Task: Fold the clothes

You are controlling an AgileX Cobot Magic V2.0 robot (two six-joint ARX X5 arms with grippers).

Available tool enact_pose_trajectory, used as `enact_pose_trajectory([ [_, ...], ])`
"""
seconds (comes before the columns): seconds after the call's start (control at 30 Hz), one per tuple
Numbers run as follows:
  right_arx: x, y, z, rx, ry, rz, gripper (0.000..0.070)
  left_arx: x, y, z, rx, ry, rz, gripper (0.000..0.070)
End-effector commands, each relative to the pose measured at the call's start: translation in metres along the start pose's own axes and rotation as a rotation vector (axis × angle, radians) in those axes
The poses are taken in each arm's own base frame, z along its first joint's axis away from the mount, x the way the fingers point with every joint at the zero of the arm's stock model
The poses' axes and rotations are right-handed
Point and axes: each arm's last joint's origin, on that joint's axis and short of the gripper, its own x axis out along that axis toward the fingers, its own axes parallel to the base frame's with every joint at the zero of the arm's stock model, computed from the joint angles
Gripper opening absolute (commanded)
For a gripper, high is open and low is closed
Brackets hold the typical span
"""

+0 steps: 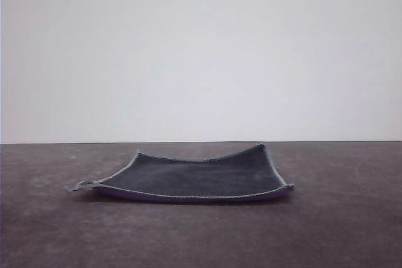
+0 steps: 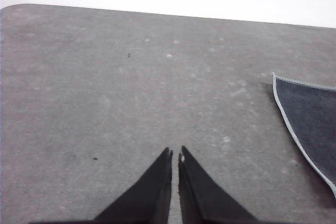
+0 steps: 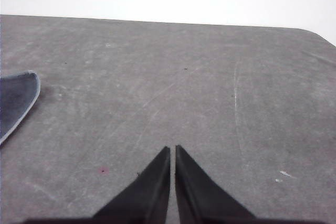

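The cloth (image 1: 195, 177) lies spread out on the dark bench (image 1: 339, 218), in the lower middle of the front view, a little left of centre. Its dark grey face is up, and a thin strip of purple shows under its near edge. The near edge runs across the frame with a pale stitched border; the two far corners curl up off the bench, so the far edge sags between them. The near left corner ends in a small tab that pokes out toward the left. Behind the bench is a plain pale wall (image 1: 201, 48).

In the left wrist view the left pincer (image 2: 175, 156) is over bare bench, its two dark fingers clenched tip to tip with only a hairline gap and nothing between them. A corner of the cloth (image 2: 310, 124) shows at the right edge of that frame, grey with a light stitched border, well apart from the fingertips.

In the right wrist view the right pincer (image 3: 172, 151) is likewise clenched on nothing, over scuffed bench. A rounded corner of the cloth (image 3: 16, 103) shows at the left edge of that frame, well apart from the pincer.
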Motion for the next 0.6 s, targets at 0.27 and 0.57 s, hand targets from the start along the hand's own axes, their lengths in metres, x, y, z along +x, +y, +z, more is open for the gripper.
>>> enact_pose_trajectory([
  [0.27,0.0003,-0.0002,0.0001,0.011,-0.011,-0.004,0.0016,0.0019,0.0004,-0.0065,-0.005,0.025,0.002,0.0023],
  [0.57,0.0003,-0.0002,0.0001,0.011,-0.011,-0.004,0.0016,0.0019,0.0004,-0.0065,-0.005,0.025,0.002,0.0023],
])
